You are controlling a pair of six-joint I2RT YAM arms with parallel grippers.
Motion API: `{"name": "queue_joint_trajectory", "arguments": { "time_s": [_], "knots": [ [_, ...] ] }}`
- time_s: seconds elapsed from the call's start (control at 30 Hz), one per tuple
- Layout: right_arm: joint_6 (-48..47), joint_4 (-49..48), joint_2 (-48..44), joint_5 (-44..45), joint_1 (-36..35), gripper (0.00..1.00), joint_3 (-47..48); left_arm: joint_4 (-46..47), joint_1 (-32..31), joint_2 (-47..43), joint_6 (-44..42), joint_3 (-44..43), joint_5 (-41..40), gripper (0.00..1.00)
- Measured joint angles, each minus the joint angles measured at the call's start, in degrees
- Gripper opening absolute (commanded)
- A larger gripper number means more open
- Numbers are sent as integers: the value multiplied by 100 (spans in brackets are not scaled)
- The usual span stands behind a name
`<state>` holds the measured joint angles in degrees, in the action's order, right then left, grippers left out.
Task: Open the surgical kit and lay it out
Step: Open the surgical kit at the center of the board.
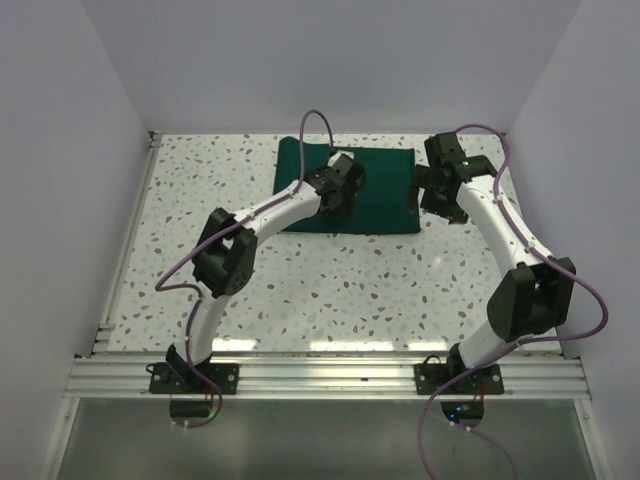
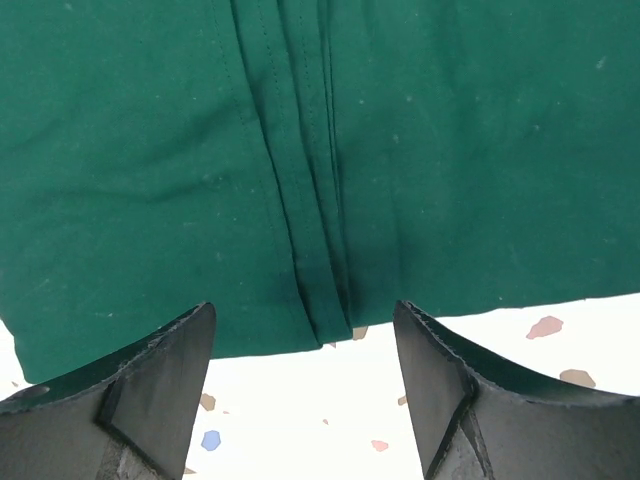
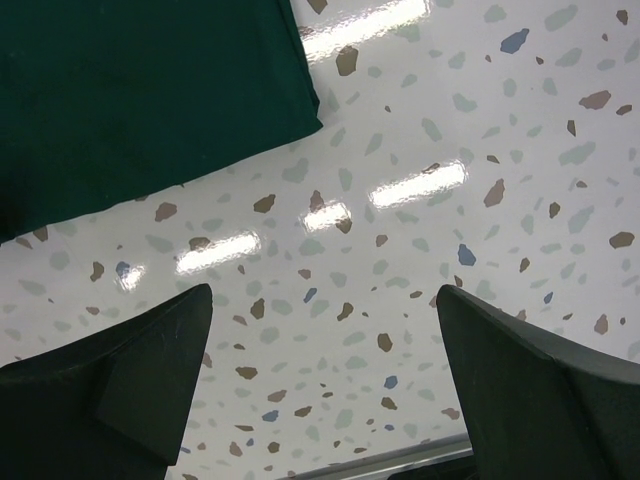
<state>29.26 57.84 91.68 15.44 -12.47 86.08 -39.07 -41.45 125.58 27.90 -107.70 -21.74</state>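
Observation:
The surgical kit [image 1: 385,190] is a folded dark green cloth bundle lying flat at the far middle of the table; no tray or instruments show. My left gripper [image 1: 340,192] hovers over the bundle's near edge, open. In the left wrist view the left gripper [image 2: 302,310] straddles a stitched overlapping fold [image 2: 300,200] of the kit [image 2: 450,150], with nothing between the fingers. My right gripper [image 1: 432,197] stands open just off the bundle's right edge. In the right wrist view the right gripper [image 3: 322,292] is above bare table, with a corner of the kit [image 3: 150,90] at upper left.
The speckled white tabletop [image 1: 330,290] is bordered by white walls at left, back and right. An aluminium rail [image 1: 330,375] runs along the near edge where both arm bases are bolted. Purple cables loop above both arms.

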Motion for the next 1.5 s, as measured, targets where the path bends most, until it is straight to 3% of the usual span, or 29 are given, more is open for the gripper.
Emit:
{"name": "queue_joint_trajectory", "arguments": {
  "time_s": [0.17,0.27,0.37,0.4,0.5,0.53,0.77,0.9,1.03,1.13,1.2,1.23,1.27,1.3,1.33,1.5],
  "knots": [
    [-61,2,2,0,0,98,2,-68,-2,256,4,-33,-15,73],
    [-96,0,20,-2,0,98,2,-138,-7,455,11,-33,-15,63],
    [-125,-2,61,-2,0,98,2,-208,-15,566,39,-31,-15,44],
    [-127,0,85,-4,0,98,2,-216,-15,581,52,-31,-11,30],
    [-133,-2,146,-7,0,99,2,-256,-22,588,111,-68,-35,3],
    [-136,-4,162,-7,0,98,2,-308,-22,588,129,-118,-61,0],
    [-151,2,275,2,0,98,57,-922,13,535,146,-1021,-308,0],
    [-173,7,614,4,0,98,468,-1040,269,72,168,-1086,-345,0],
    [-188,4,949,-4,0,98,949,-946,935,-892,249,-566,-365,0],
    [-188,13,1220,-50,0,98,1342,-715,1803,-1915,313,472,-411,0],
    [-188,7,1392,-127,0,99,1550,-632,2463,-2483,358,1231,-407,16],
    [-188,2,1475,-155,0,98,1633,-597,2802,-2680,389,1591,-409,33],
    [-190,7,1552,-175,-2,99,1711,-525,3095,-2828,389,1952,-498,75],
    [-192,7,1631,-199,0,98,1786,-518,3340,-2920,376,2264,-538,92],
    [-199,11,1716,-212,0,99,1869,-496,3526,-2955,402,2546,-573,99],
    [-326,20,2227,-343,0,98,2393,-566,3713,-2841,398,3294,-439,99]
  ]
}}
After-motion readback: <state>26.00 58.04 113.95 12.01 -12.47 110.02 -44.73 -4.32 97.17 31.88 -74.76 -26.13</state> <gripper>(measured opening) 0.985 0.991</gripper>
